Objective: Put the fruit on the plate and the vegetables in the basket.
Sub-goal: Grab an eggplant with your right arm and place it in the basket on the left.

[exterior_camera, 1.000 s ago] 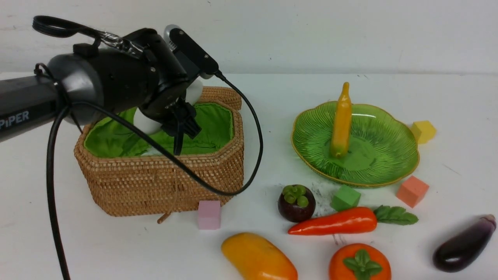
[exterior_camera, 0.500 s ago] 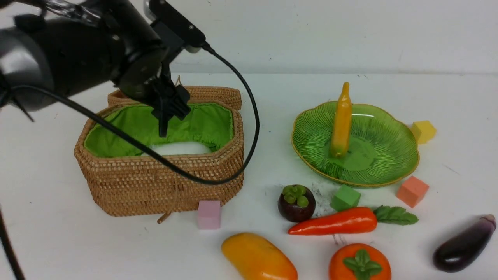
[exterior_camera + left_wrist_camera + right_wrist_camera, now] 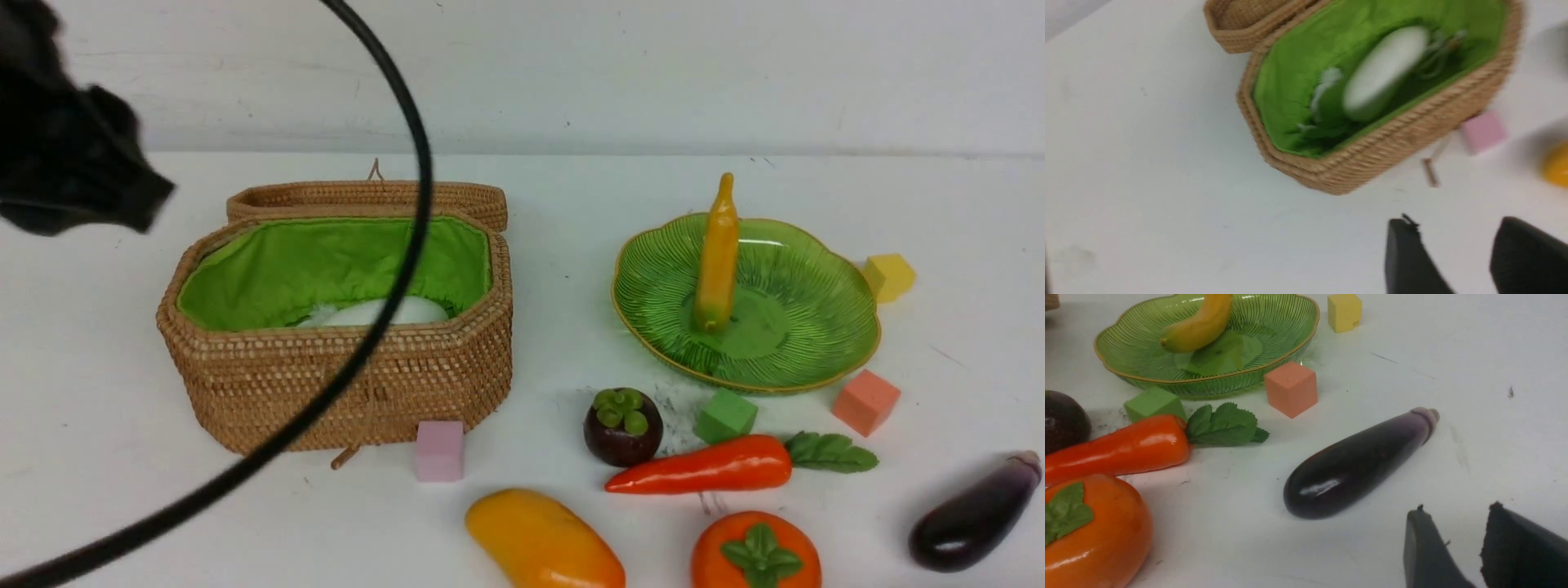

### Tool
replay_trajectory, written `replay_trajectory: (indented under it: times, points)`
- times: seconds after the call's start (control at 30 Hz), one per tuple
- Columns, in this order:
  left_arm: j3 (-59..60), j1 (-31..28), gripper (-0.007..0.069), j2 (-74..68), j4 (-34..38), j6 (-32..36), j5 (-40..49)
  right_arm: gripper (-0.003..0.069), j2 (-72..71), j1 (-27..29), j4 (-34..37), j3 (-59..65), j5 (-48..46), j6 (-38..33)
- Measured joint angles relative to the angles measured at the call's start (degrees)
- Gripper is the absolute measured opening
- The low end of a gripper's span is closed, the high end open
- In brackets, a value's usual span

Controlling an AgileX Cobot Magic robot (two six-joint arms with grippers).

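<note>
Plainly, the fat white radish (image 3: 1384, 73) with its blurred leafy top lies inside the green-lined octagonal tan wicker basket (image 3: 1372, 159), while the left gripper (image 3: 1453, 223) and right gripper (image 3: 1457, 509) hold their jaws partly apart, gripping nothing.

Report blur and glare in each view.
Front view: the plate is sharp, but the cable and the left arm are smeared. Left wrist view: everything is motion-blurred, with the basket and radish soft-edged. Right wrist view: crisp, with a white glare streak on the eggplant.

White radish (image 3: 1384, 73) in basket (image 3: 1372, 159), pink cube (image 3: 1483, 131) just beside, gripper (image 3: 1457, 232) jaws apart
</note>
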State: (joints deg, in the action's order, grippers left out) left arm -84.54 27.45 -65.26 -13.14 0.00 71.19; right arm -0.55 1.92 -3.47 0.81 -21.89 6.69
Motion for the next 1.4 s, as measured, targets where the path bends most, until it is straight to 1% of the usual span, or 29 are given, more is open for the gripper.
replay_trajectory:
  times: [0.07, 0.13, 0.2, 0.27, 0.33, 0.4, 0.47, 0.57, 0.73, 0.9, 1.07, 1.2, 1.3, 1.4]
  points:
    - [2.2, 0.0, 0.0167, 7.5, 3.7, -2.6, 0.3, 0.0243, 0.0, 0.0, 0.0, 0.0, 0.0, 0.0]
    - [6.8, 0.0, 0.0112, 14.1, 6.8, -4.8, -0.5, 0.0243, 0.0, 0.0, 0.0, 0.0, 0.0, 0.0]
    - [11.8, 0.0, 0.0072, 19.2, 8.2, -6.2, -2.1, 0.0243, 0.0, 0.0, 0.0, 0.0, 0.0, 0.0]
    - [14.9, 0.0, 0.0049, 23.2, 8.6, -7.4, -3.1, 0.0243, 0.0, 0.0, 0.0, 0.0, 0.0, 0.0]
    - [22.9, 0.0, 0.001, 31.6, 9.2, -10.6, -6.4, 0.0243, 0.0, 0.0, 0.0, 0.0, 0.0, 0.0]
    - [28.1, 0.0, -0.0013, 36.8, 10.2, -12.4, -9.4, 0.0243, 0.0, 0.0, 0.0, 0.0, 0.0, 0.0]
    - [32.8, 0.0, -0.0013, 41.1, 11.7, -13.2, -12.6, 0.0243, 0.0, 0.0, 0.0, 0.0, 0.0, 0.0]
    - [37.8, 0.0, -0.0013, 43.7, 14.3, -14.4, -16.8, 0.0243, 0.0, 0.0, 0.0, 0.0, 0.0, 0.0]
    - [39.4, 0.0, -0.0013, 43.8, 16.3, -15.0, -19.4, 0.0243, 0.0, 0.0, 0.0, 0.0, 0.0, 0.0]
    - [39.4, 0.0, -0.0013, 43.8, 15.5, -15.1, -19.3, 0.0243, 0.0, 0.0, 0.0, 0.0, 0.0, 0.0]
    - [39.4, 0.0, -0.0013, 43.8, 11.3, -15.4, -19.1, 0.0243, 0.0, 0.0, 0.0, 0.0, 0.0, 0.0]
    - [39.4, 0.0, -0.0013, 43.8, 8.1, -18.7, -21.4, 0.0243, 0.0, 0.0, 0.0, 0.0, 0.0, 0.0]
    - [39.4, 0.0, -0.0013, 43.6, 3.8, -22.5, -24.2, 0.0243, 0.0, 0.0, 0.0, 0.0, 0.0, 0.0]
    - [39.4, -0.2, -0.0013, 44.2, -0.3, -23.8, -26.1, 0.0243, 0.0, 0.0, 0.0, 0.0, 0.0, 0.0]
